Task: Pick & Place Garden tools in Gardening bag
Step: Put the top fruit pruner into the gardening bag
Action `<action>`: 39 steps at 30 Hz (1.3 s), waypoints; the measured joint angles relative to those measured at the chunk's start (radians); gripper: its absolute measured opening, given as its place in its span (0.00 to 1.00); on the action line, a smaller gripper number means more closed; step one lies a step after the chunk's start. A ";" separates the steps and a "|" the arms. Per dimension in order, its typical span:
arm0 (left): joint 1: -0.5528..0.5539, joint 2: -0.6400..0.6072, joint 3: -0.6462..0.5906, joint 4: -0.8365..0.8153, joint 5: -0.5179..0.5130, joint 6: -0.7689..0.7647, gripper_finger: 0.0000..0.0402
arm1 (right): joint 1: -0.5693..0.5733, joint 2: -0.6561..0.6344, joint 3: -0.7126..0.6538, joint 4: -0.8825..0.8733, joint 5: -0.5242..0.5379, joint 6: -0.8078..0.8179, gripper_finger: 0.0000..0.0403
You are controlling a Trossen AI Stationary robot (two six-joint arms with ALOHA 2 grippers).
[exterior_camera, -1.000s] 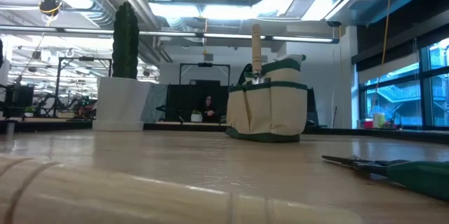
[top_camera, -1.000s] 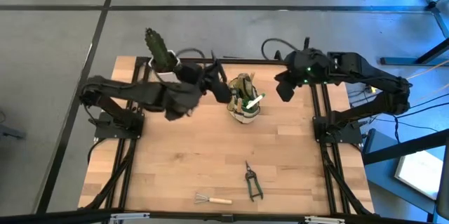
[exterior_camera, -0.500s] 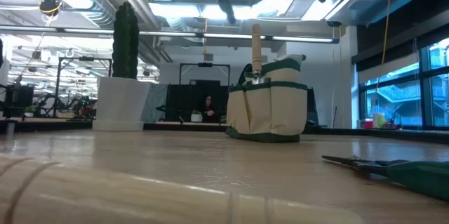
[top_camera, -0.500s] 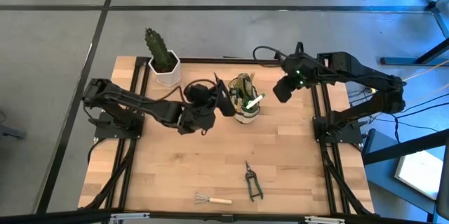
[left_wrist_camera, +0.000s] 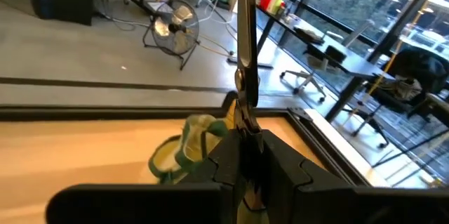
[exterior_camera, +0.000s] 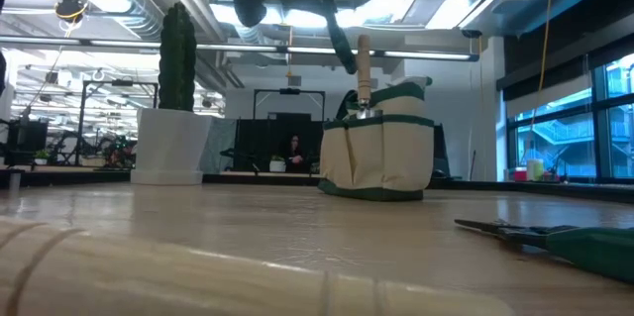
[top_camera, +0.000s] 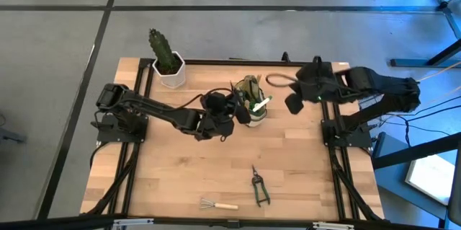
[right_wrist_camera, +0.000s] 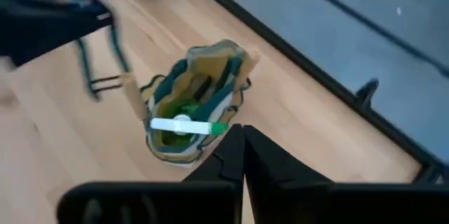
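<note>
Left tool [left_wrist_camera: 245,155] clamped on stiff, thin shears [left_wrist_camera: 245,55] beside the soft, tippable bag [top_camera: 249,104] mid-desk; right tool [right_wrist_camera: 242,143] shut, empty; snips [top_camera: 258,187] best taken at the handles.

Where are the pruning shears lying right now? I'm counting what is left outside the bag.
In the high view the pruning shears lie on the table's near, lower part, right of centre, beside the little wire rake and apart from the gardening bag.

2 matte-black jointed arms on black frame mounts, trailing looped dark cables; a green light glows on the right arm [top_camera: 317,97].
</note>
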 joint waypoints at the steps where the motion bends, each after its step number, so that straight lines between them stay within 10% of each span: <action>1: 0.005 0.000 0.000 -0.001 0.000 0.004 0.07 | 0.033 -0.002 0.000 0.000 0.021 -0.018 0.01; 17: 0.080 0.014 0.000 -0.142 0.073 -0.126 0.07 | 0.404 -0.001 0.000 0.285 -0.175 -0.203 0.00; 39: 0.143 0.071 0.001 -0.174 0.141 -0.158 0.07 | 0.460 -0.001 0.000 0.346 -0.156 -0.151 0.00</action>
